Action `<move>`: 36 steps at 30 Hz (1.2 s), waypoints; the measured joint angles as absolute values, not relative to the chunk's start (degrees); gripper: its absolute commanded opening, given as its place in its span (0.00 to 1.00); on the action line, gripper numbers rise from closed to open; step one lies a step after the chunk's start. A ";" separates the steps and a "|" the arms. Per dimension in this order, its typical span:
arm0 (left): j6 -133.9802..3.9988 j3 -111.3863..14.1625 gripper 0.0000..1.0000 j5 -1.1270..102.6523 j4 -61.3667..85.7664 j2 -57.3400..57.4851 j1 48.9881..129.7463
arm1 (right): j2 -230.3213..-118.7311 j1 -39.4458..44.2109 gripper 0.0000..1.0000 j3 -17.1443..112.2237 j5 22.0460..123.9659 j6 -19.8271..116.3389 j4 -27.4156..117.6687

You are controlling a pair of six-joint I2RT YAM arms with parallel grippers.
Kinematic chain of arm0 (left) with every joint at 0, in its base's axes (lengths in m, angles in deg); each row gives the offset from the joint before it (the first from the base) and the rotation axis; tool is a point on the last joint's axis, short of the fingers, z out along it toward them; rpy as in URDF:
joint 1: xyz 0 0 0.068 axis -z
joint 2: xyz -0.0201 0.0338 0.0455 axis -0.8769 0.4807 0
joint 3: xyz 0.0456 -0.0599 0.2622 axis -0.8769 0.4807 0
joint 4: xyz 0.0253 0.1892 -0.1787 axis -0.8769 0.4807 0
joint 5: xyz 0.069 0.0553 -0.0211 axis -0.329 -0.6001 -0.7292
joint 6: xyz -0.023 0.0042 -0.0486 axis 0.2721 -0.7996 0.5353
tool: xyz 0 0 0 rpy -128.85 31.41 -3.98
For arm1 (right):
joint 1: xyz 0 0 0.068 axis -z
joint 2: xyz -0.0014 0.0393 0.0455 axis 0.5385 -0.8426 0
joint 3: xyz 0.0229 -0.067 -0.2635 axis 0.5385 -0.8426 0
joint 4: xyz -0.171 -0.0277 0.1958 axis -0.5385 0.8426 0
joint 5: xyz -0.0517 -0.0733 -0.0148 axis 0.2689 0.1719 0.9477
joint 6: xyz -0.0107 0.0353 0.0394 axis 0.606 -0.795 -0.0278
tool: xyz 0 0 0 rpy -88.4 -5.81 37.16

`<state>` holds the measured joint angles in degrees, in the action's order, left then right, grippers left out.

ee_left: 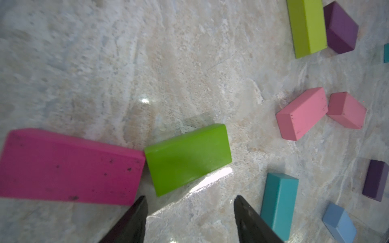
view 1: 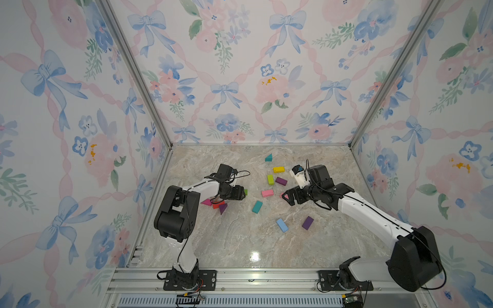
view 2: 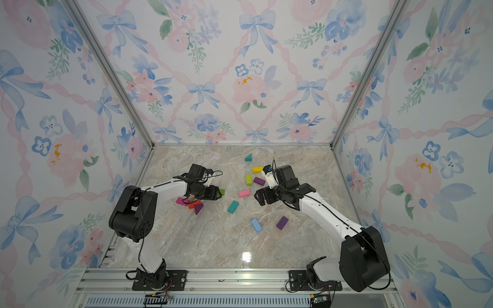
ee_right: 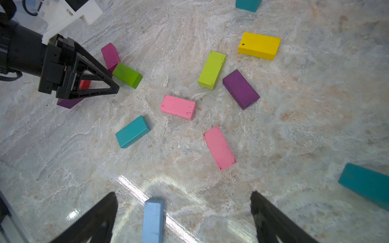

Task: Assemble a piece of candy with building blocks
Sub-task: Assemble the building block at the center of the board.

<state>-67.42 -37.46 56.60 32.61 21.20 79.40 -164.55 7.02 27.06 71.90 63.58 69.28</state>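
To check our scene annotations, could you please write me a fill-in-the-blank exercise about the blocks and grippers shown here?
The left gripper has its fingers ____, holding nothing.
The brick touching the magenta brick is ____.
The light pink bricks number ____.
In the right wrist view, the brick seen between the fingers of the right gripper is ____.
Missing words: open; green; two; blue.

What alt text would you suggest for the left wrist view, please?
The left end effector, open and empty, points at a green block whose end touches a magenta block on the marble table. A teal block, two pink blocks and others lie apart from them.
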 measured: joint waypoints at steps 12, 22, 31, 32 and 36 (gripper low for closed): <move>-67.32 -37.00 0.70 54.94 32.41 20.74 79.27 | -163.35 7.02 0.99 26.75 71.88 63.55 69.37; -67.32 -38.86 0.71 54.87 31.32 22.51 79.14 | -163.29 6.61 0.99 26.75 72.19 63.49 70.17; -66.92 -41.37 0.70 54.02 30.51 24.45 79.31 | -163.31 5.82 0.99 26.84 73.04 63.27 71.27; -66.90 -41.07 0.71 53.43 30.49 24.15 79.42 | -163.31 5.69 0.99 26.88 73.04 63.27 71.53; -66.86 -37.83 0.72 49.87 30.56 19.75 80.97 | -163.31 5.36 0.99 27.06 73.26 63.27 72.08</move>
<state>-66.86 -37.83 49.87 30.56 19.75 80.97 -163.31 5.36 27.06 73.26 63.27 72.08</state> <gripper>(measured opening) 0.711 0.990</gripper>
